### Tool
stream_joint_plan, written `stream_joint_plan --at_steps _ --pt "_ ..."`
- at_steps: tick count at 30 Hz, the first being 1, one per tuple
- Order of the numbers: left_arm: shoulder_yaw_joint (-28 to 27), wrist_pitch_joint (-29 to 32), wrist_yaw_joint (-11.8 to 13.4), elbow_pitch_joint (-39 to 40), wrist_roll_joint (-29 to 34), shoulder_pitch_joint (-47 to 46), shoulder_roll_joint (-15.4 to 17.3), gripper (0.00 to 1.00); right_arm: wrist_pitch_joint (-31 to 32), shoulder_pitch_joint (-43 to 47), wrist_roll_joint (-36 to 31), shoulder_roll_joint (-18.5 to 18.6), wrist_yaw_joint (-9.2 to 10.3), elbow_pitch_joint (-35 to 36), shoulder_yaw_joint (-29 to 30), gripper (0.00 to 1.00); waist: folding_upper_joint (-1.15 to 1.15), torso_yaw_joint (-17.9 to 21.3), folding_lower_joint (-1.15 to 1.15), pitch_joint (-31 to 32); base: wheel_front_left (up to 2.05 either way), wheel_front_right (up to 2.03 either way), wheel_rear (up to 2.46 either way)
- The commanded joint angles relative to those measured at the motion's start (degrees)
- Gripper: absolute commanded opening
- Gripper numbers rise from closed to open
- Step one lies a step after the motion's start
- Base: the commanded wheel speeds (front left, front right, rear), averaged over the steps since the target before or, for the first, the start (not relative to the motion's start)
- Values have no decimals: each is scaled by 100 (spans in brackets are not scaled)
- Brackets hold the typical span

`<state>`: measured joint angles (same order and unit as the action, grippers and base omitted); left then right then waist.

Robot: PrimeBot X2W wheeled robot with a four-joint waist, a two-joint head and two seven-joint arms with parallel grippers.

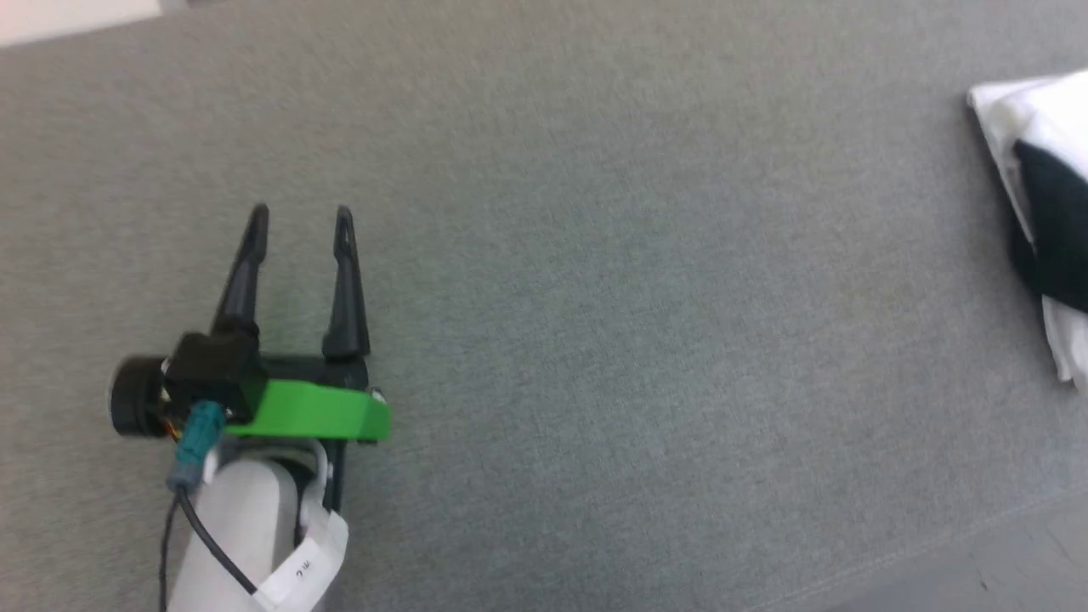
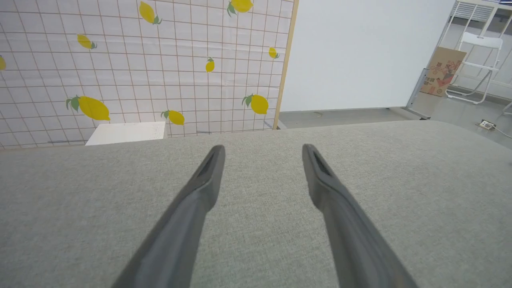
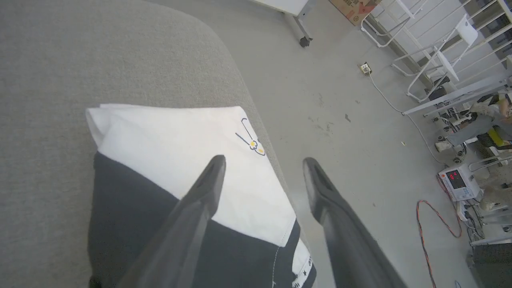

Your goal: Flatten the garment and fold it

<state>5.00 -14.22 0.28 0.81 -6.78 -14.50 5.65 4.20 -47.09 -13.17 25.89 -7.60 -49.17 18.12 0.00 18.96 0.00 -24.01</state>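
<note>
While both grippers' jaws stand wide apart, the left gripper [image 1: 301, 212] hovers over the grey fabric bench [image 1: 595, 340], and the right gripper [image 3: 264, 160] hangs above the folded white-and-black shirt [image 3: 180, 136] lying at the bench's right edge by a rounded corner.

- The garment [image 1: 1041, 204] ran off the head view's right edge.
- One finger [image 3: 192, 216] of the right gripper [image 3: 264, 159] hid part of the garment's black cloth.
</note>
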Motion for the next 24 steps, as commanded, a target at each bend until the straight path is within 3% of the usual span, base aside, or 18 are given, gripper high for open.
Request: stream_joint_plan --at_steps 1,7,15,21,24 --pt "-5 -45 31 -59 -104 107 -33 100 -175 130 105 -43 11 70 -53 100 0 -301 0 569 0 0 0" --pt "-36 -74 62 -304 -388 371 -165 100 -1004 714 941 -373 11 585 -361 100 0 -618 0 1228 0 0 0" --pt "-82 -76 54 -497 -564 702 -238 100 -1626 2155 2436 -885 11 2400 -1049 100 0 -1048 0 1771 0 0 0" --pt "-111 -77 15 -559 -564 855 -258 100 -1711 3257 2717 -1274 11 3850 -1399 100 0 -1257 0 1901 0 0 0" --pt "-85 -77 -1 -586 -550 914 -265 100 -1713 3674 2693 -1467 11 4238 -1457 100 0 -1343 0 1940 0 0 0"
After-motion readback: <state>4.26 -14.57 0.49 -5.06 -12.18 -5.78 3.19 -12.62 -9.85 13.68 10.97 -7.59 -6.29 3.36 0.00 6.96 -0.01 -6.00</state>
